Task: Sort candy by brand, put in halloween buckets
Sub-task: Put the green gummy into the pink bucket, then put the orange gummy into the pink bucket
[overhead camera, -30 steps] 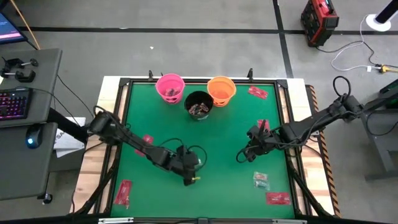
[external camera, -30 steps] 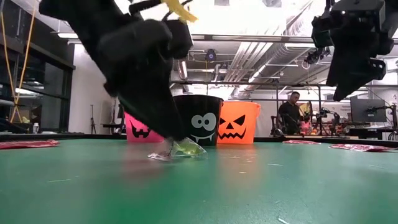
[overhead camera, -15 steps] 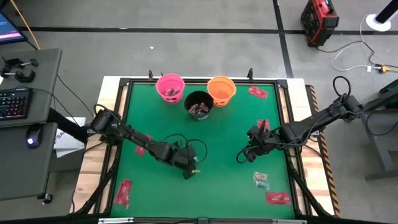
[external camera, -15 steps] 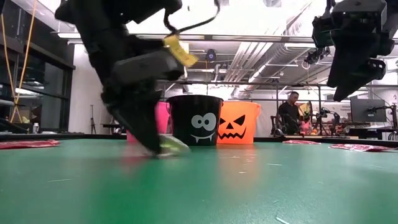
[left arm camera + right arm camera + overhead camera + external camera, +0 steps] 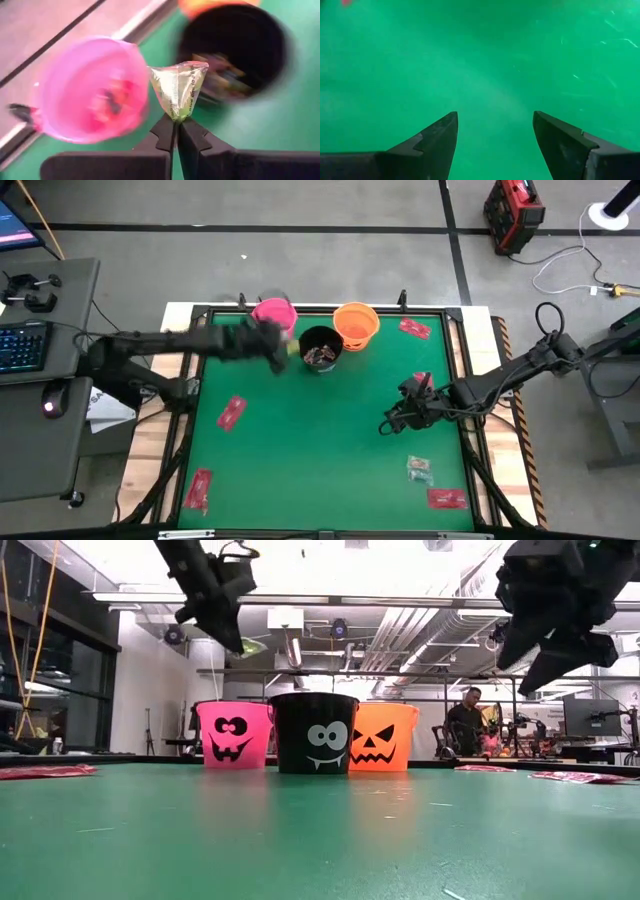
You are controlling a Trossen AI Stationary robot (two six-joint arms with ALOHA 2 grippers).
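Three halloween buckets stand at the table's far edge: pink (image 5: 273, 315), black (image 5: 320, 348) and orange (image 5: 356, 323). My left gripper (image 5: 282, 346) hangs high over the gap between the pink and black buckets, shut on a small yellow-green wrapped candy (image 5: 179, 89). The low view shows that candy (image 5: 251, 643) well above the bucket rims. My right gripper (image 5: 385, 428) hovers open over bare green table at the right, with nothing between its fingers (image 5: 440, 137). My left gripper pinches the candy's narrow wrapper end (image 5: 175, 115) between its two fingertips. The fingers slant down from the table's left side. The rest of the wrapper fans out beyond the tips, lifted clear of table and buckets.
Red flat packets lie at the left (image 5: 231, 413), near left (image 5: 198, 488), far right (image 5: 414, 328) and near right (image 5: 446, 499). A small greenish candy (image 5: 419, 470) lies near the right arm. A person (image 5: 466, 720) stands in the room beyond the table.
My left gripper has taken hold of the yellow-green candy on the table near the middle. It then lifted the candy clear and swung it fast up and toward the far edge, ending over the pink and black buckets. My right arm has kept its place.
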